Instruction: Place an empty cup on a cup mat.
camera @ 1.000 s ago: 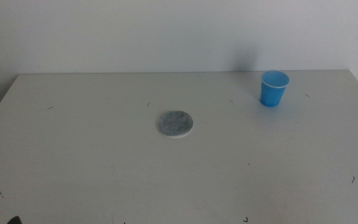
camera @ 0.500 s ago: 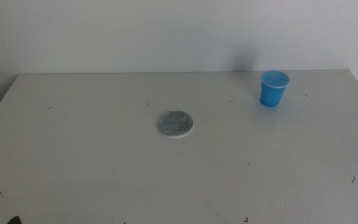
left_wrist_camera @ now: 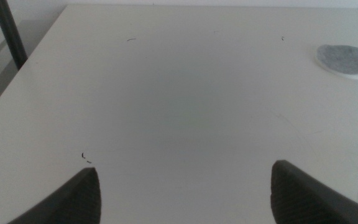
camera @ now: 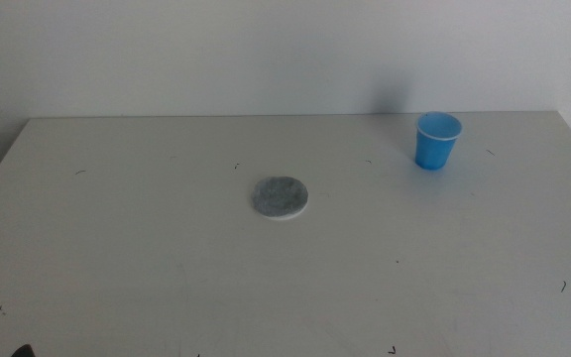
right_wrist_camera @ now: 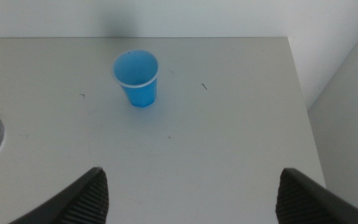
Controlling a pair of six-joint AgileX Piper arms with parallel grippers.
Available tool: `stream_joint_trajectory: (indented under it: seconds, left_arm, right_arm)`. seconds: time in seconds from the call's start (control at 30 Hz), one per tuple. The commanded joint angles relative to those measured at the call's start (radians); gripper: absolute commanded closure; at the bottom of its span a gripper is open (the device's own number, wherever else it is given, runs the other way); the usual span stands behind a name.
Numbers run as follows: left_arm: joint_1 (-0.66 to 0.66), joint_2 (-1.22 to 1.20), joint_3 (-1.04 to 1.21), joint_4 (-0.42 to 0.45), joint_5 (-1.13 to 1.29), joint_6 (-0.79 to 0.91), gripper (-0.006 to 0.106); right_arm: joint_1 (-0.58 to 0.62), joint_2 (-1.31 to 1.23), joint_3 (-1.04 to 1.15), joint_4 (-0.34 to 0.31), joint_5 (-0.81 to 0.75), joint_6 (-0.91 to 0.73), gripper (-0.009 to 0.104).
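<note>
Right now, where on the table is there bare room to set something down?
Nearly everywhere. The table is bare left of the mat, between mat and cup, and across the whole near half. Nowhere is crowded. Both grippers, left and right, hang open above the table.

Layout: two items on the table point(camera: 167, 258), set well apart.

The cup mat point(camera: 282, 196) lies flat near the table's centre, nothing on it. The cup point(camera: 436, 140) stands upright on the table, to the mat's right and farther back, near the far edge. Left gripper point(left_wrist_camera: 185, 193) over the near left part of the table; right gripper point(right_wrist_camera: 191, 193) above the table's right side.
</note>
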Motion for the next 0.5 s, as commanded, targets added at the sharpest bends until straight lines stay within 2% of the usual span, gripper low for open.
stream_joint_trajectory:
  seconds: [0.0, 0.2, 0.47]
  left_arm:
    - [0.001, -0.004, -0.006, 0.000, -0.067, -0.011, -0.005]
    - [0.001, -0.004, -0.006, 0.000, -0.067, -0.011, -0.005]
    - [0.001, -0.004, -0.006, 0.000, -0.067, -0.011, -0.005]
  right_arm:
    - [0.000, 0.070, -0.151, -0.003, 0.028, 0.002, 0.015]
    - [0.000, 0.298, -0.460, 0.033, 0.243, -0.005, 0.015]
    - [0.000, 0.560, -0.794, 0.023, 0.415, -0.005, 0.015]
